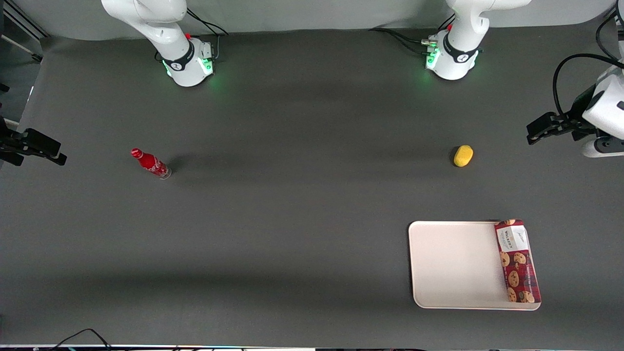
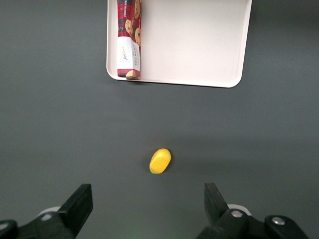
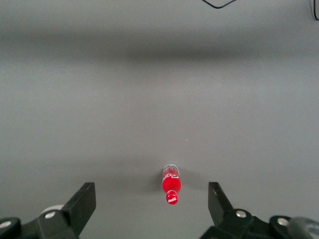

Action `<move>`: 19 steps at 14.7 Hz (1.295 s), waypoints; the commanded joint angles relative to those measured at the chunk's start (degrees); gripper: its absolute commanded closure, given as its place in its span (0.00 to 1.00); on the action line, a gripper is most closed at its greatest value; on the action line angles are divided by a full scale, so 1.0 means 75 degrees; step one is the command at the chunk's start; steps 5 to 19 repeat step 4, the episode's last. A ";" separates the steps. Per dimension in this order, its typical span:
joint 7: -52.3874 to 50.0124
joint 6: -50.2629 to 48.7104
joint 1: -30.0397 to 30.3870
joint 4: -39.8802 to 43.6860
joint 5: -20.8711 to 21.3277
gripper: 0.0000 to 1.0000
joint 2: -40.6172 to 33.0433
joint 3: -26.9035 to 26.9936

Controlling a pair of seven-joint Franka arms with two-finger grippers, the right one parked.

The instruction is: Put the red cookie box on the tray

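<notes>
I see the box [image 1: 517, 261] lying flat in the tray [image 1: 453, 265], along the tray's edge toward the working arm's end of the table. A yellow lump [image 1: 463, 155] sits on the mat farther from the front camera than the tray. My gripper [image 2: 148, 209] hangs high over the mat, fingers [image 2: 79, 204] spread wide, holding nothing. A bottle [image 1: 150, 163] lies toward the parked arm's end.

Front view high above the table [image 1: 292, 234], looking steeply down at both arm bases, left wrist camera raised over the gripper [image 2: 148, 209] (fingers spread wide), sharing tray [image 2: 199, 45] and red cookie box [image 2: 128, 37] with the front view.
</notes>
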 commanded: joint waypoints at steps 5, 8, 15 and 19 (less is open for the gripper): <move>-0.0047 -0.0192 -0.0081 0.0280 0.0108 0.00 0.0130 -0.0020; -0.0047 -0.0192 -0.0081 0.0280 0.0108 0.00 0.0130 -0.0020; -0.0047 -0.0192 -0.0081 0.0280 0.0108 0.00 0.0130 -0.0020; -0.0047 -0.0192 -0.0081 0.0280 0.0108 0.00 0.0130 -0.0020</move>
